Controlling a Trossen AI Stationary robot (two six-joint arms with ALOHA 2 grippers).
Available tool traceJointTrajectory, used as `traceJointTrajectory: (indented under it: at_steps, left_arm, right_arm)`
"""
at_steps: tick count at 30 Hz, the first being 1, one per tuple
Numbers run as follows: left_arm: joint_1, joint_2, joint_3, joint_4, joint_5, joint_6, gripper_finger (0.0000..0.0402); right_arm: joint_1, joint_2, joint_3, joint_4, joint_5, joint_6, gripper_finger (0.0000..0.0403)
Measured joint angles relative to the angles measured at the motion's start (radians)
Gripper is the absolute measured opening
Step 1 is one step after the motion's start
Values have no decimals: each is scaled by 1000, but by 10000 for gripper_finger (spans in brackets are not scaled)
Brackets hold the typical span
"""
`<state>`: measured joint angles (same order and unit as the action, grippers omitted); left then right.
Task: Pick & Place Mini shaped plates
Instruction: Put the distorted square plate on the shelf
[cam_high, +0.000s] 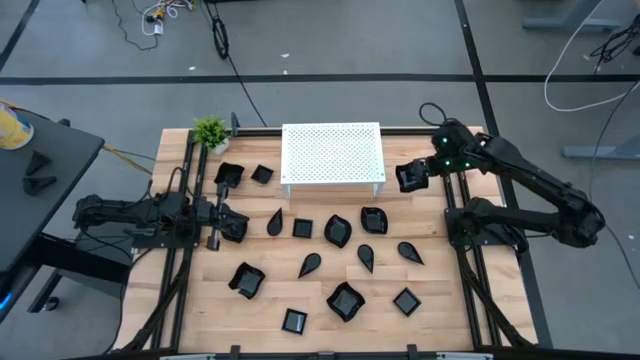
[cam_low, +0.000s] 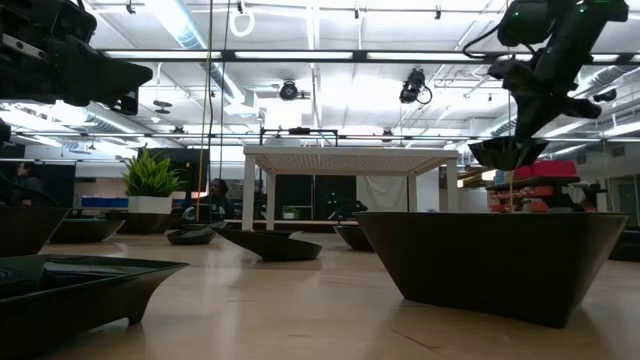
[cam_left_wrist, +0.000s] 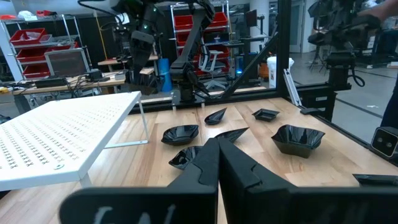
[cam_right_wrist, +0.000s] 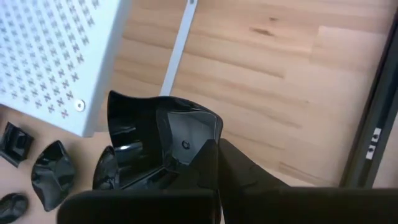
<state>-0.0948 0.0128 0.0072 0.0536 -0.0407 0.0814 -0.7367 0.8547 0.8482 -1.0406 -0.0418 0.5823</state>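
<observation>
Several mini shaped plates, glossy black, lie scattered on the wooden table, among them a leaf-shaped plate (cam_high: 338, 230) and a square plate (cam_high: 406, 301). My right gripper (cam_high: 408, 178) hangs above the table just right of the white perforated stand (cam_high: 332, 152), shut on one wavy-edged black plate (cam_right_wrist: 149, 143) that also shows lifted in the low view (cam_low: 508, 152). My left gripper (cam_high: 238, 226) waits level at the table's left side, shut and holding nothing (cam_left_wrist: 217, 152). My right gripper pinches the plate's rim (cam_right_wrist: 202, 134) at one corner between its two fingers. The fingers come slanting down from above. The plate hangs below them, tilted and lifted clear of the table.
A small green potted plant (cam_high: 210, 132) stands at the far left corner, with two more black plates (cam_high: 229, 174) beside the stand's left end. Black rails (cam_high: 466, 260) run along both table sides. Bare wood lies right of the stand.
</observation>
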Motion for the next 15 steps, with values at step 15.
traceJointTrajectory:
  at_steps: [15]
  left_arm:
    - [0, 0, 0, 0, 0, 0, 3]
  right_arm:
    - [-30, 64, 172, 35, -49, 11, 1]
